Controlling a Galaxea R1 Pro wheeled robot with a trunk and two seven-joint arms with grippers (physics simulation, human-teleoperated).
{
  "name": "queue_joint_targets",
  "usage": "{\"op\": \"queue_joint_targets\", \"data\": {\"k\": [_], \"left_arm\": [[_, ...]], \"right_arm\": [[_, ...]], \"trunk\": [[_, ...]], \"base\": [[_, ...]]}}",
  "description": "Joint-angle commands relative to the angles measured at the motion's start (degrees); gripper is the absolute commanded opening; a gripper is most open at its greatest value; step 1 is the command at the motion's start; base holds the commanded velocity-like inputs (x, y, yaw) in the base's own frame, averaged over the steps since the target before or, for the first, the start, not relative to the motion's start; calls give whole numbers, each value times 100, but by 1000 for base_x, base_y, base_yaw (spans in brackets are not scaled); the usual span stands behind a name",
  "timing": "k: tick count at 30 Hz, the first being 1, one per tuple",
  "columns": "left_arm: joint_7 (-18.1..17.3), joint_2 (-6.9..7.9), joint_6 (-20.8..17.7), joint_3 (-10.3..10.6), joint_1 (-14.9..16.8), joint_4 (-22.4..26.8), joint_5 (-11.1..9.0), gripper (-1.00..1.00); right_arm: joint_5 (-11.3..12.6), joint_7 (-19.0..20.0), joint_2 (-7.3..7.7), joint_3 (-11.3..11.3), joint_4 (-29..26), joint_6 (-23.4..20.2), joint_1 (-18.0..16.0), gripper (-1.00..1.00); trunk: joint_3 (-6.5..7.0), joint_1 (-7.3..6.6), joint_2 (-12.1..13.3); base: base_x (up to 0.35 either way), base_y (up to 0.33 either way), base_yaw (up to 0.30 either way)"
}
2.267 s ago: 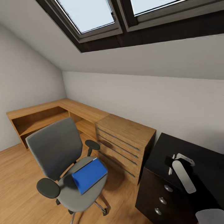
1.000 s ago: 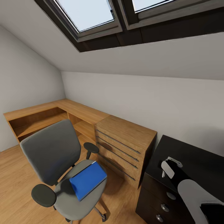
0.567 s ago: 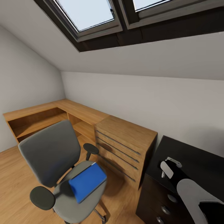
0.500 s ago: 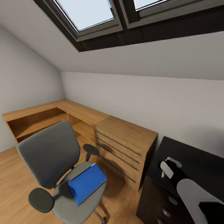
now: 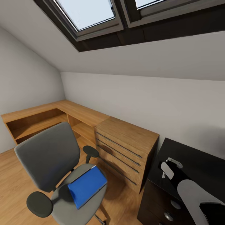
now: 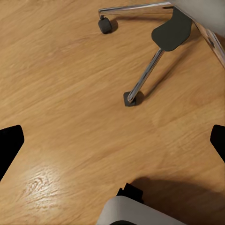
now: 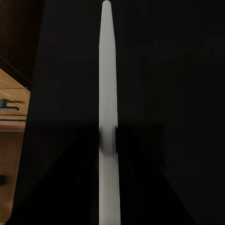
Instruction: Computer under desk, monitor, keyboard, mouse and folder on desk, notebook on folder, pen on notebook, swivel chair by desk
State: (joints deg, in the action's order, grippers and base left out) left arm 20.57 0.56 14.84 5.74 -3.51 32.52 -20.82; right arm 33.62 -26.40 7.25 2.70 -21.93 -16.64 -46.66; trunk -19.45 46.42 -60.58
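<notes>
The grey swivel chair (image 5: 50,153) stands at the lower left of the head view, and the blue folder (image 5: 87,186) lies flat on its seat. At the lower right is the black desk (image 5: 200,162), with my right gripper (image 5: 165,171) over its top. The right wrist view shows that gripper (image 7: 108,140) shut on the slim white pen (image 7: 107,70) above the black desk top (image 7: 178,93). My left gripper (image 6: 112,140) hangs open over the wood floor, near the swivel chair's chrome base (image 6: 145,77).
A light-wood chest of drawers (image 5: 128,147) stands between the chair and the desk. A low wooden shelf unit (image 5: 40,115) runs along the sloped walls behind the chair. Skylights (image 5: 87,12) are overhead. Silver drawer knobs (image 5: 175,204) mark the desk's front.
The whole picture has drifted, so the camera moved; chair and folder now sit lower and further left. Since 2.3 s ago my right arm has reached further out and to the left over the desk.
</notes>
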Motion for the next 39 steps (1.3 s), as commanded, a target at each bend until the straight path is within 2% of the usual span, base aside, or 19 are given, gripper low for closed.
{"op": "queue_joint_targets", "data": {"k": [1, 6, 7, 24, 30, 36, 38, 39], "left_arm": [[43, 6, 19, 42, -1, 9, -46, 100], [43, 6, 19, 42, -1, 9, -49, 100], [44, 6, 19, 42, -1, 9, -47, 100], [44, 5, 19, 42, -1, 9, -45, 100], [44, 6, 19, 42, -1, 9, -47, 100], [44, 6, 17, 42, -1, 9, -49, 100], [44, 6, 18, 42, -1, 9, -49, 100], [44, 6, 18, 42, -1, 9, -49, 100]], "right_arm": [[31, -32, 4, 28, -13, -33, -1, -100], [31, -32, 6, 28, -13, -33, -1, -100], [31, -32, 5, 28, -13, -33, -1, 100], [31, -32, 5, 28, -25, -24, -1, 100], [37, -37, 11, 29, -277, -26, -1, 100], [69, -81, 19, 6, -1629, -242, 87, 100], [82, -131, 19, 2, -2310, -477, 276, 100], [99, -245, 6, 0, -3103, -789, 607, 100]], "trunk": [[-6, 1, -4], [-6, 1, -4], [-6, 1, -4], [-6, 1, -4], [-6, 1, -4], [-6, 1, -4], [-6, 1, -4], [-6, 1, -4]], "base": [[2, 0, 0], [1, 0, 0], [0, 0, 0], [0, 0, 0], [0, 0, 0], [0, 0, 0], [0, 0, 0], [0, 0, 0]]}}
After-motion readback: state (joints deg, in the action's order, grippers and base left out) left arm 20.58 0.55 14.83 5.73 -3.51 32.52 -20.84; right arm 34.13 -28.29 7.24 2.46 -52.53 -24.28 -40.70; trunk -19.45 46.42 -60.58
